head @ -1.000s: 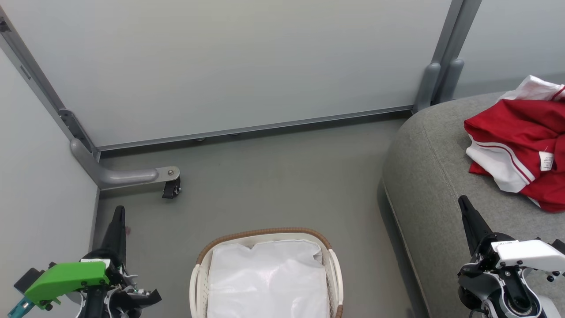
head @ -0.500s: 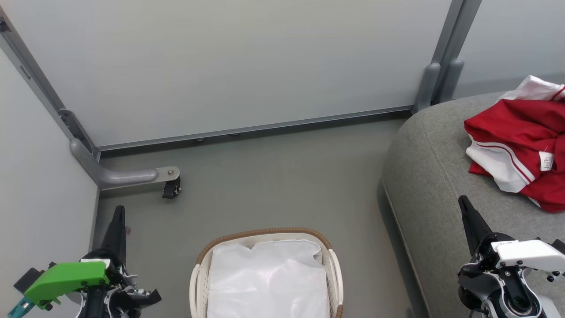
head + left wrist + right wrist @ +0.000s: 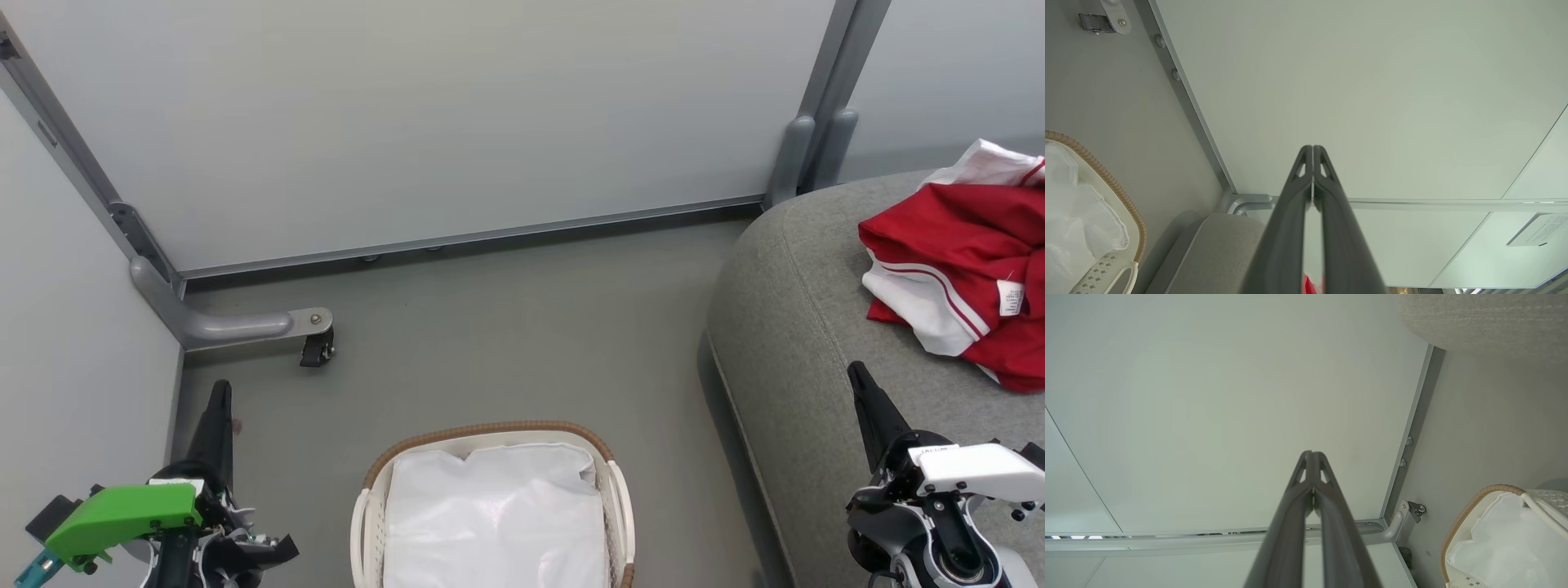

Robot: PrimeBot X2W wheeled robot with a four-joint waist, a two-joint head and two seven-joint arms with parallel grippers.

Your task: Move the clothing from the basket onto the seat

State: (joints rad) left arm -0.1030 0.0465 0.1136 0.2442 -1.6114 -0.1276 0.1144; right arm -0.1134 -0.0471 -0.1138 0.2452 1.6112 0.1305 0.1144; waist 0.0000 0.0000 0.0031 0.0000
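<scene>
Clothing (image 3: pixel 955 237) lies on the seat (image 3: pixel 800 327) — left fingers (image 3: pixel 217 433) and right fingers (image 3: pixel 873 408) each pressed together, flanking the basket (image 3: pixel 490 428).

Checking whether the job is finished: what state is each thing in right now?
clothing: crumpled heap lying on the seat.
seat: partly covered by the clothing.
basket: upright on the floor, holding its white liner, no red garments visible.
left gripper: shut, holding nothing.
right gripper: shut, holding nothing.
</scene>
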